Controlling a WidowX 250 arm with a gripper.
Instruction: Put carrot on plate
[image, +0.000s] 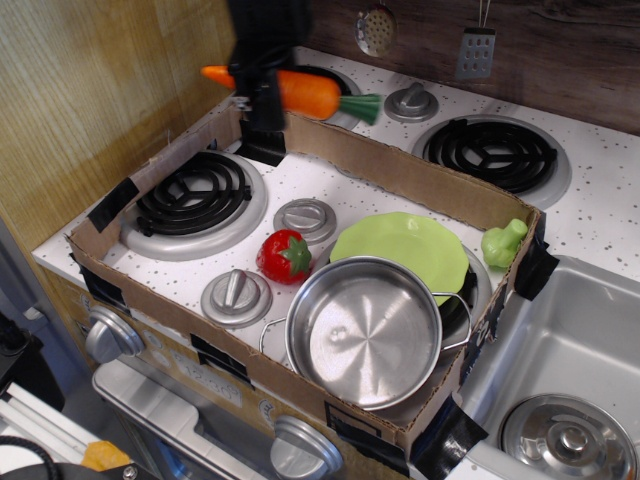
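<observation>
My gripper (262, 95) is shut on the carrot (305, 93), an orange toy with a green stub end pointing right. It holds the carrot level in the air above the back wall of the cardboard box, at the upper left. The lime-green plate (400, 248) lies inside the box on the right, partly under the rim of the steel pot (363, 331). The carrot is well up and to the left of the plate.
A red toy strawberry (284, 256) sits left of the plate. A cardboard box wall (420, 180) rings the front burners. A green toy (503, 242) sits on the box's right edge. The sink (570, 380) is at the right.
</observation>
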